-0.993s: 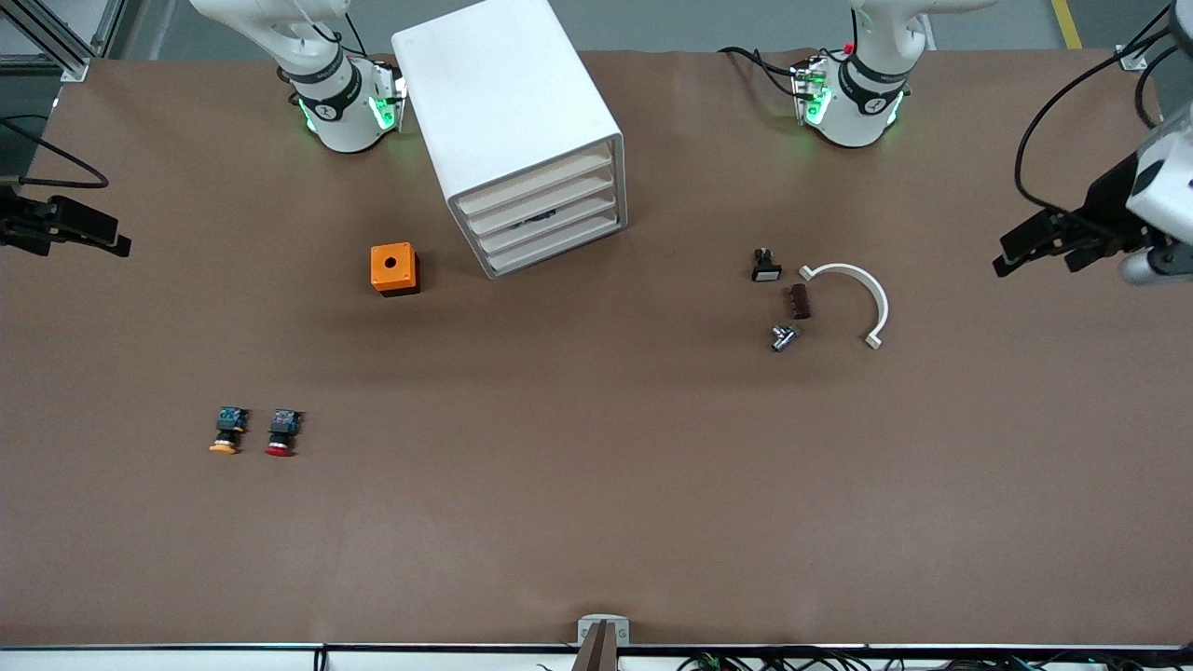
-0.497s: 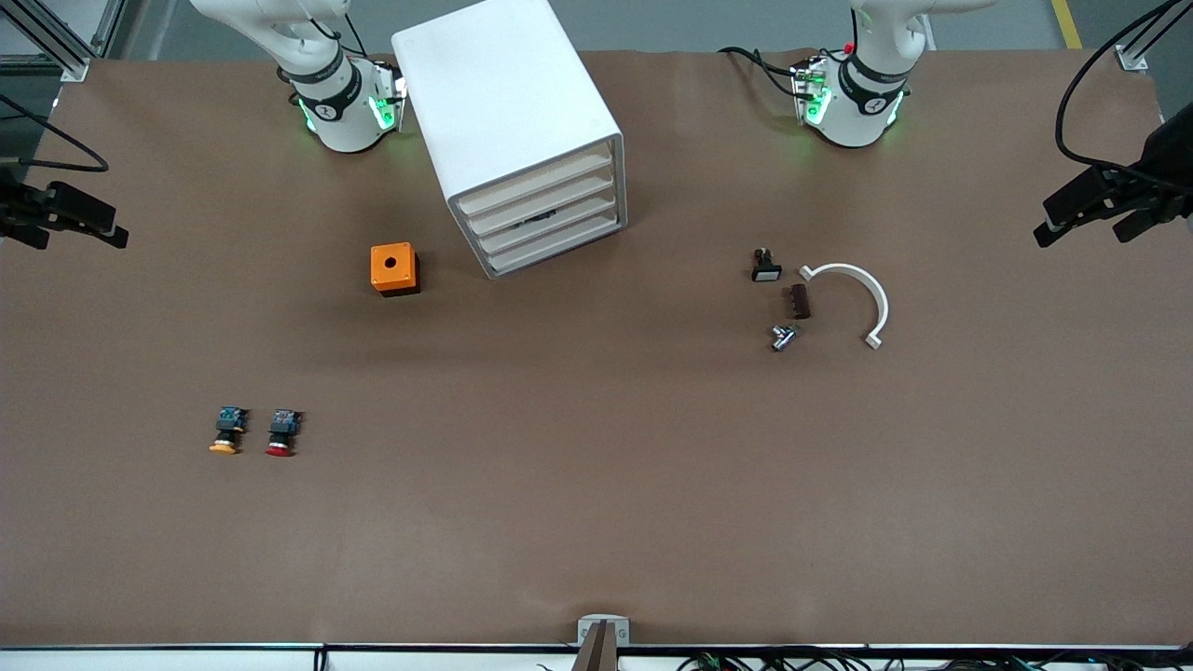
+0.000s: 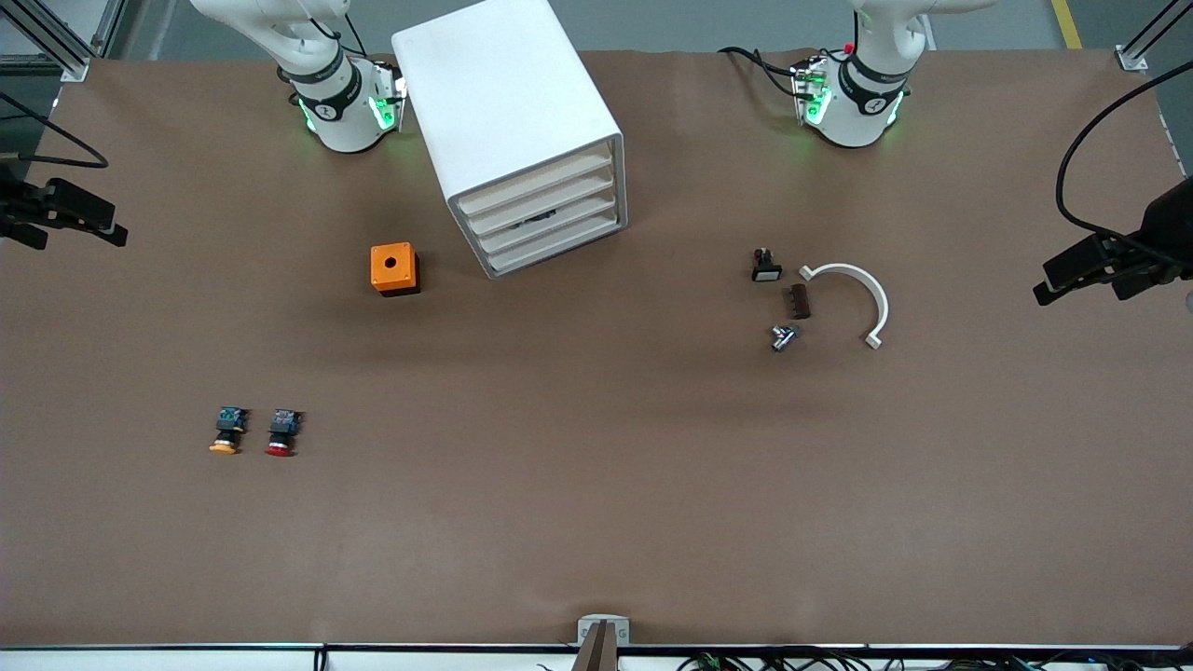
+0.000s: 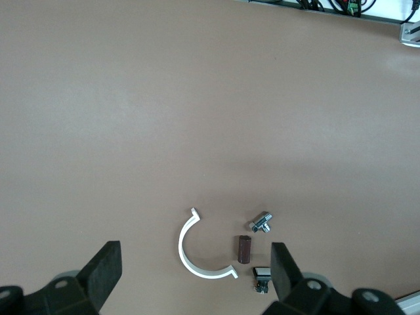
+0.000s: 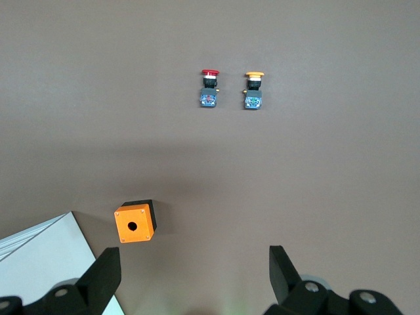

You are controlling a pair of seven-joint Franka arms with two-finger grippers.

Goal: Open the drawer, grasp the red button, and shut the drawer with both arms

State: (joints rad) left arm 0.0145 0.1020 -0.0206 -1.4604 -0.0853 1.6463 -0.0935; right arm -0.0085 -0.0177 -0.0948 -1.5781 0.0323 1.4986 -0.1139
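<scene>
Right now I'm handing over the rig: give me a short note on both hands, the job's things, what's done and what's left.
Left hand: open, empty, over the left arm's end of the table.
Right hand: open, empty, over the right arm's end.
Drawer cabinet: between the arm bases, all four drawers shut.
Red button: on the table toward the right arm's end, beside the orange-yellow button, nearer the front camera than the orange box.
Done: nothing.
Left: open drawer, grab button, close drawer.

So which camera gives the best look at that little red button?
The right wrist view: the red button shows large, cap and bluish rear distinct, beside the orange-capped one. The front view shows it smaller. The left wrist view misses it.
</scene>
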